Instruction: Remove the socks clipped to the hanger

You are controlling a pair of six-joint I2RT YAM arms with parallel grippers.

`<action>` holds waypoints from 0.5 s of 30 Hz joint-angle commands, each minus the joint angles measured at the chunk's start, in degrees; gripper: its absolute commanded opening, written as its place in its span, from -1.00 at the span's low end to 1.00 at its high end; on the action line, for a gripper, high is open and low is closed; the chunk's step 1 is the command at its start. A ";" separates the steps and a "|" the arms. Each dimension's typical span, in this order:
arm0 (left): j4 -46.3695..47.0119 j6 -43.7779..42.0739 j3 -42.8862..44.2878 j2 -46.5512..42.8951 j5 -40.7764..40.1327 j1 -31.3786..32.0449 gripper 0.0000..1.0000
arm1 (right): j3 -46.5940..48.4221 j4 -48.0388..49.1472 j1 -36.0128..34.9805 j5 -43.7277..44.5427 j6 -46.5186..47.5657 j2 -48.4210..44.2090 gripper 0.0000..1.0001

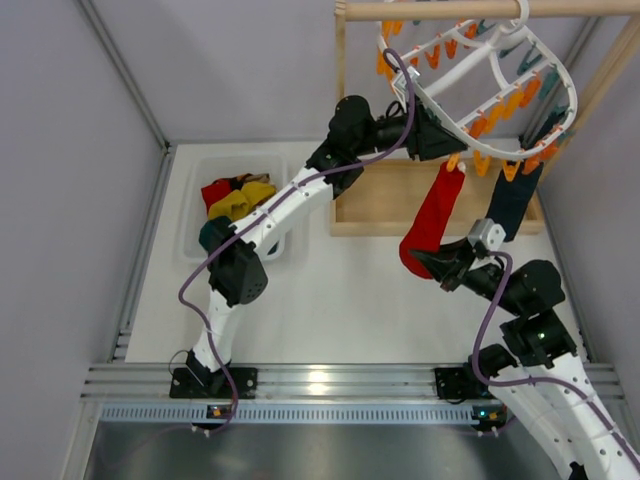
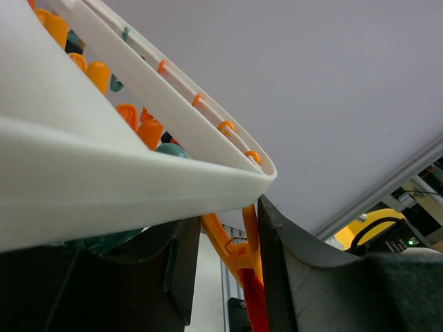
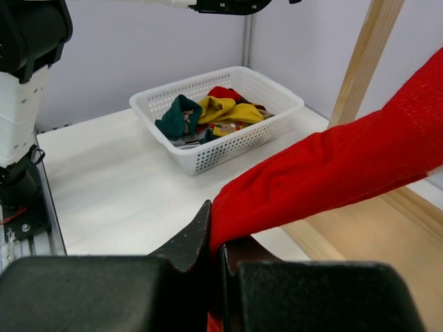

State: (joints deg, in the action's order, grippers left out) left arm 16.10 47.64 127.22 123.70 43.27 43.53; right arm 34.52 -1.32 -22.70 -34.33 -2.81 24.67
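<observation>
At white plastic oval hanger (image 2: pixel 104 187), left gripper (image 2: pixel 225 228) pinches orange plastic clip (image 2: pixel 239 256); right gripper (image 3: pixel 218 238) clamps red fabric sock (image 3: pixel 332 180). Squeeze clip fully, then pull down.

Top ext cam is hanging above & behind the arm bases (image 1: pixel 212 380), looking down & fwd from well back, taking in the whole table (image 1: pixel 330 300): basket (image 1: pixel 195 200) at left, wooden stand (image 1: pixel 440 10) rear right, hanger (image 1: pixel 455 72) at top.

Left wrist cam is pointing roughly level from v. close beside the hanger (image 2: pixel 104 187) rim, toward the wall, w/ the left gripper (image 2: pixel 228 214) along the btm edge and an orange clip (image 2: pixel 232 245) between its fingers.

Right wrist cam is sitting well above the tabletop, looking across at the basket (image 3: pixel 228 142), w/ the right gripper (image 3: pixel 216 235) at btm and the red sock (image 3: pixel 332 173) crossing close to the lens.

Top & right wrist are sharing basket, red sock (image 1: pixel 432 215) & stand. Top & left wrist are sharing hanger & clips.
</observation>
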 commanded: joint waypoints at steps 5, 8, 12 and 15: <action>2.71 -2.38 -3.12 -4.35 -1.61 -0.37 -0.26 | -0.42 -0.26 0.46 -1.01 -1.94 -1.11 -1.00; 2.80 -1.76 -2.77 -4.26 -1.17 -0.29 -0.08 | -0.07 0.09 0.46 -1.18 -2.11 -0.67 -1.00; 2.80 -1.41 -2.06 -4.43 -0.55 -0.11 0.11 | 0.11 0.53 0.46 -1.71 -2.29 0.12 -1.00; 2.80 -1.41 -2.41 -4.78 -0.20 0.07 0.11 | 0.11 0.71 0.46 -1.71 -2.46 -0.14 -1.00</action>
State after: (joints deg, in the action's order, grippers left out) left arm 16.69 46.50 124.81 123.22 42.19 43.48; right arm 34.13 -1.56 -22.70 -33.67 -4.36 24.60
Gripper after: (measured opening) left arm 0.556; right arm 0.005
